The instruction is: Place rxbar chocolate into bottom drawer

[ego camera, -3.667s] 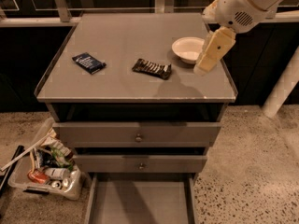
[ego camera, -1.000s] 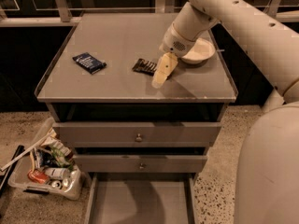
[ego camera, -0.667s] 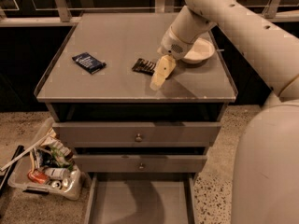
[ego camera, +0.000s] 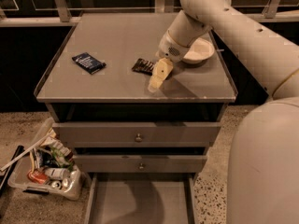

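Observation:
The rxbar chocolate [ego camera: 143, 66], a slim dark bar, lies on top of the grey cabinet [ego camera: 112, 83], near the middle. My gripper [ego camera: 157, 80] reaches down from the right and hangs right over the bar's right end, covering it. The bottom drawer [ego camera: 140, 202] is pulled out at the foot of the cabinet, a wide shallow grey tray with nothing in it.
A dark blue flat packet [ego camera: 88, 62] lies on the cabinet top at the left. A white bowl [ego camera: 200, 52] sits at the right behind my arm. Two upper drawers with round knobs [ego camera: 138, 137] are shut. A clear bin of clutter [ego camera: 46, 164] stands on the floor at left.
My arm has swung from the right of the bowl across to the bar, and in the last second has edged a little lower and left over the bar's right end.

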`<control>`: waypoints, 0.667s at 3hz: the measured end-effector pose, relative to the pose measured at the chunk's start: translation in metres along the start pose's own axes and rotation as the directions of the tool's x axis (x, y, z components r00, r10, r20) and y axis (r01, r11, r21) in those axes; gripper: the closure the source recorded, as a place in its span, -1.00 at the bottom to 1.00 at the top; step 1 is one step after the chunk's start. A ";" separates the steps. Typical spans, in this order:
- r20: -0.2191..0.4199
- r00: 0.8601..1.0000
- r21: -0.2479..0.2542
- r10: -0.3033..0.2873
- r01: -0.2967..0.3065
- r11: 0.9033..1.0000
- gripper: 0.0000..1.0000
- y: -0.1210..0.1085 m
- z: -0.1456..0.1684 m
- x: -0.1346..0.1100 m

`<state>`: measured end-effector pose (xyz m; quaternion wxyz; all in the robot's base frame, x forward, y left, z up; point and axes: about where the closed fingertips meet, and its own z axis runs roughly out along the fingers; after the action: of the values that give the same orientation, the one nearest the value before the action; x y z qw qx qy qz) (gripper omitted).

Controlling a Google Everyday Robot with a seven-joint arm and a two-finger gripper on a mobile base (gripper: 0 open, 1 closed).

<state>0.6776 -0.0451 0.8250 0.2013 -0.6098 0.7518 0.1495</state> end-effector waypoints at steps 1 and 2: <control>0.000 1.000 0.000 0.000 0.000 1.000 -0.64 0.000 0.000 0.000; 0.000 1.000 0.000 0.000 0.000 1.000 -0.15 0.000 0.000 0.000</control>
<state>0.6776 -0.0450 0.8249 0.2012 -0.6099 0.7518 0.1495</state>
